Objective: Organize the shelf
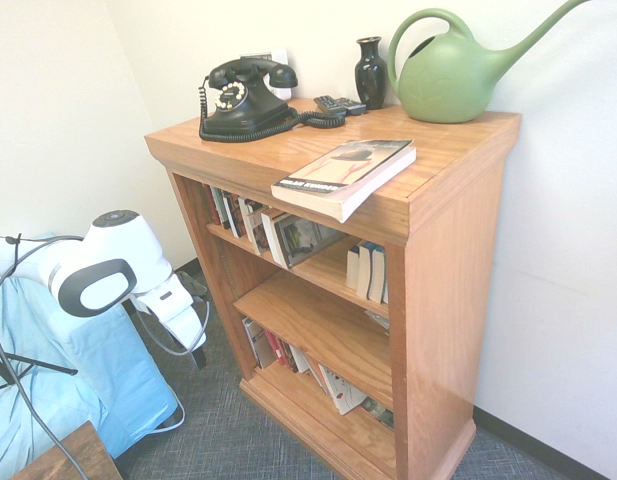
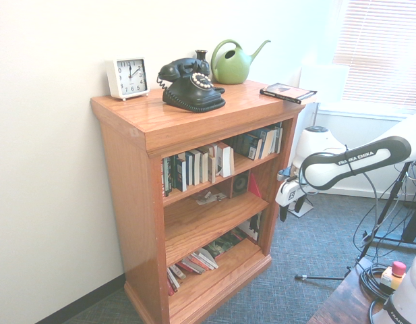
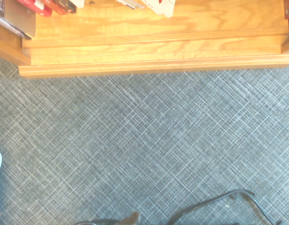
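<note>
Since nothing is in the gripper point(image 2: 284, 214) yet, I'd say we're right at the start of this one. It hangs pointing down over the carpet point(image 3: 144, 150), out in front of the shelf point(image 2: 130, 118), fingers spread apart and empty, roughly level with the lower boards and near the front corner.

From where the gripper sits, the shelf is just ahead and towers above it. Way up over the gripper, a paperback book point(image 1: 345, 176) lies flat on the top with one corner poking past the front edge. To me that's the obvious stray. Further back up there are the black phone point(image 1: 250, 100), a dark vase point(image 1: 370, 72) and the green watering can point(image 1: 450, 72). The other side camera also shows a white clock point(image 2: 129, 77) at the far end.

The inner boards ahead hold rows of books, some leaning, a few slumped flat on the bottom board.

My guess for the next move: lift well up, come in over that overhanging book and pinch the edge that sticks out. The gripper will probably have to tip toward level for that, and it needs to stay clear of the thick top lip while rising.
</note>
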Robot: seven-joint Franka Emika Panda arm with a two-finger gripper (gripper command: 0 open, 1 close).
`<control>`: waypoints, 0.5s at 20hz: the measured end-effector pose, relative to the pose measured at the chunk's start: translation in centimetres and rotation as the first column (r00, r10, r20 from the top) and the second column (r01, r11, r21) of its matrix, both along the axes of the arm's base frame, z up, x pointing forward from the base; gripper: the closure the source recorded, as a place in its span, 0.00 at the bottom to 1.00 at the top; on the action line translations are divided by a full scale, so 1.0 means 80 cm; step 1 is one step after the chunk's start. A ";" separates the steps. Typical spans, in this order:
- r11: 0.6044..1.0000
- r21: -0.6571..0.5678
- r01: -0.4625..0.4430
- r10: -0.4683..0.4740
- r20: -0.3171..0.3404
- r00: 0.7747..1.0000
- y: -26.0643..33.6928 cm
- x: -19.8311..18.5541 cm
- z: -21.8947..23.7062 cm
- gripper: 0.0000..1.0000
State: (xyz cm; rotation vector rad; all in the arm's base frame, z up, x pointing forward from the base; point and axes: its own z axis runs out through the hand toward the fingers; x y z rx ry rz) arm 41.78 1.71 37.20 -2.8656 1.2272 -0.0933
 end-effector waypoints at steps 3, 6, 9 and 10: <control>1.000 -0.018 0.007 -0.007 0.005 1.000 -0.006 0.004 0.002 0.00; 0.994 -0.106 0.009 -0.005 0.035 0.999 -0.038 0.015 0.018 0.00; 0.964 -0.264 0.006 0.019 0.092 0.996 -0.088 0.030 0.058 0.00; 0.948 -0.319 0.005 0.032 0.110 0.993 -0.103 0.034 0.076 0.00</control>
